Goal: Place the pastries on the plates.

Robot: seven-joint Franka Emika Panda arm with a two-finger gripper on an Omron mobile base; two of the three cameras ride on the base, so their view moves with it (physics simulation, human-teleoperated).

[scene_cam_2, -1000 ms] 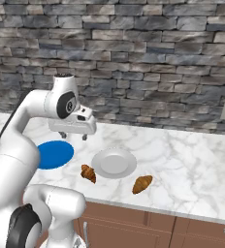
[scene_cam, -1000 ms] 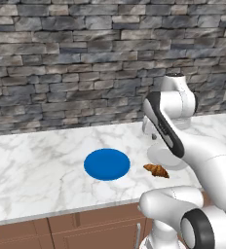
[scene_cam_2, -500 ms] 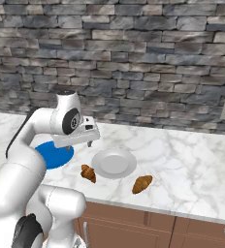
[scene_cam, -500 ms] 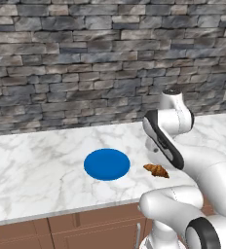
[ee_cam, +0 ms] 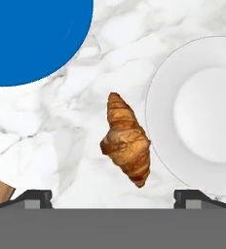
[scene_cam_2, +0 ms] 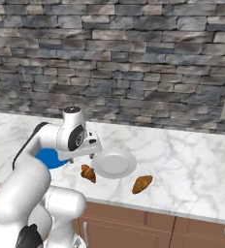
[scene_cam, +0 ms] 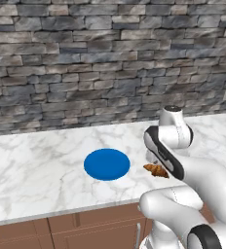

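While two croissants lie on the marble counter [scene_cam_2: 192,164], neither is on a plate. One croissant [ee_cam: 125,140] sits on bare marble between the two plates, just beside the white plate's rim and a little apart from the blue one; it shows too in the right base view [scene_cam_2: 88,173] and the left base view [scene_cam: 156,170]. The second croissant [scene_cam_2: 142,184] lies near the counter's front edge, to the right of the white plate and apart from it. Two plates are counted: one blue plate [ee_cam: 32,39], [scene_cam: 106,164], and one white plate [ee_cam: 207,114], [scene_cam_2: 115,162], side by side and not touching. Both plates carry nothing. The gripper [ee_cam: 113,197] hangs above the first croissant, its two fingertips [ee_cam: 34,197] spread wide on either side of it, holding nothing. A stone wall [scene_cam: 85,68] backs the counter.
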